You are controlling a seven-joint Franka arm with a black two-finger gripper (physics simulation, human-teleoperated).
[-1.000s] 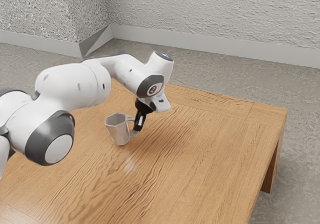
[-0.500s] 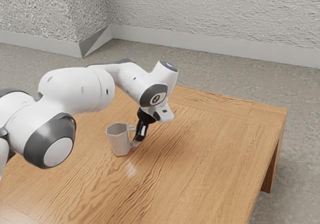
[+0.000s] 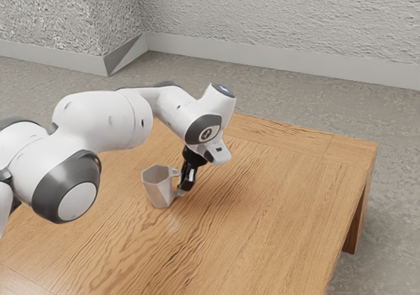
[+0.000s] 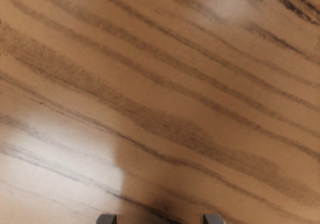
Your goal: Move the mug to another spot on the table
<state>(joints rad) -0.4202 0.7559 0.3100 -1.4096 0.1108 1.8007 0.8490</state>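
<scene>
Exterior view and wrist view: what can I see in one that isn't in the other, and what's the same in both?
The exterior view has the whole arm, the upright mug, the gripper by its handle, plus the floor and walls. The wrist view gives a close look at the wood grain: dark stripes and a pale shiny patch. Both show the table.
</scene>
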